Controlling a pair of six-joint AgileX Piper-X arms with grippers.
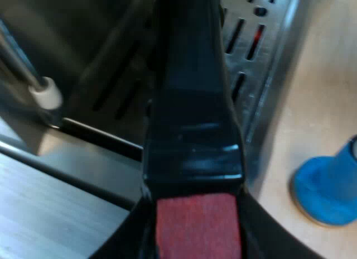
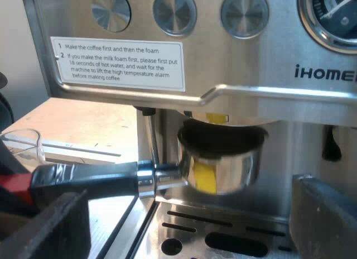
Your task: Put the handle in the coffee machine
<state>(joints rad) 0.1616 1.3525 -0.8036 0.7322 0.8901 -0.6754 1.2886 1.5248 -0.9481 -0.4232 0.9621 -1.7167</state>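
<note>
Here we are at the espresso machine (image 2: 184, 80), mid-insertion: the left gripper (image 1: 198, 239) has its fingers pinching the red end of the holder's dark handle, and the holder (image 2: 223, 164) hangs with its metal basket right under the brew head, rim just at the dark collar and above the slotted drip tray (image 2: 223, 231). The handle juts out sideways past the steam wand (image 2: 149, 133), so I judge it as not yet locked. The next move calls for a small lift to seat the rim squarely in the collar, then a firm swing of the handle towards the machine's front, keeping the basket level so it doesn't jam. The right gripper (image 2: 189, 225) hovers facing the front panel, its fingers (image 2: 53, 228) spread wide with nothing between them. A measuring glass (image 2: 22, 144) stands near the handle's far end, and a blue tamper (image 1: 329, 186) sits on the wooden table just beside the tray. Writing now: the brand reads "iHOME", cut off at the edge, and the white label (image 2: 120, 63) says "1 Make the coffee first and then the foam" and "2 If you make the milk foam first, please first put 18 seconds of hot water, and wait for the machine to lift the high temperature alarm before making coffee".
</note>
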